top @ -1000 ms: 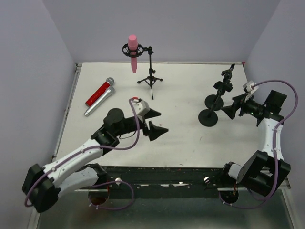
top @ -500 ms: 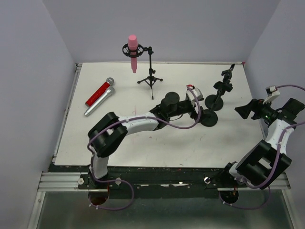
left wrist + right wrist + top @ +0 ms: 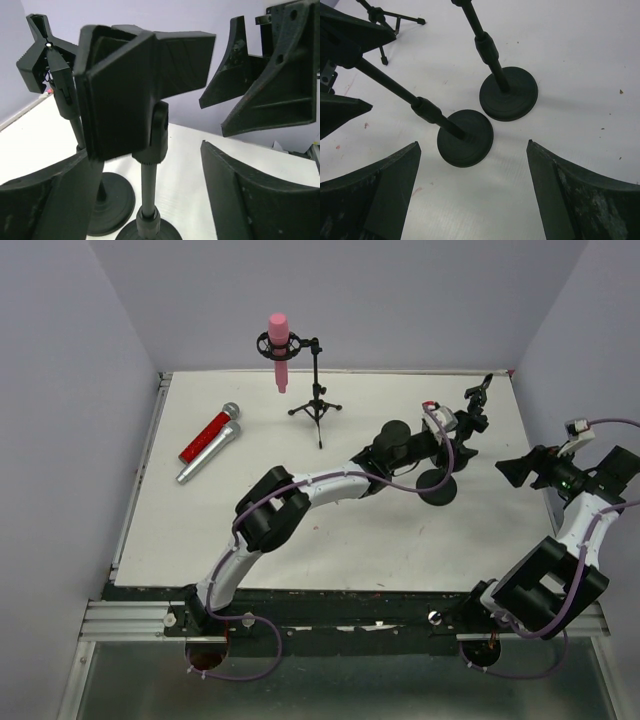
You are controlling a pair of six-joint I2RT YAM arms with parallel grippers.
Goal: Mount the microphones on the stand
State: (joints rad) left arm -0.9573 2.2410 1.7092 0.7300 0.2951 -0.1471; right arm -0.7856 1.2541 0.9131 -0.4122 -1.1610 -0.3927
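Setup as observed from the overhead and wrist views.

A white rectangular surface [image 3: 330,530] is seen, enclosed by pale walls. The white-and-black left arm [image 3: 320,485] is stretched diagonally across it towards the far right. The right arm [image 3: 580,520] is held folded at the right edge.

A black tripod stand [image 3: 318,390] is placed at the far centre. An all-pink stick microphone [image 3: 279,352] is held upright, head up, in the ring-shaped mount [image 3: 295,341] at the top of that stand.

Two black round-base stands are placed right of centre, the nearer one [image 3: 438,490] just beside the farther one [image 3: 478,395], bases apart.

A glossy red microphone with a silver mesh head [image 3: 205,438] and a silver-grey microphone with a mesh head [image 3: 203,460] are laid side by side on the surface at the far left, heads pointing away. Neither is on a stand.

The left gripper [image 3: 458,426] is positioned at the top of the nearer round-base stand. Its fingers [image 3: 250,200] are spread, with the black clip holder [image 3: 125,90] between them. No grasp is seen.

The right gripper [image 3: 473,145] is held above the surface beside the two bases, fingers released and wide apart, with nothing held.
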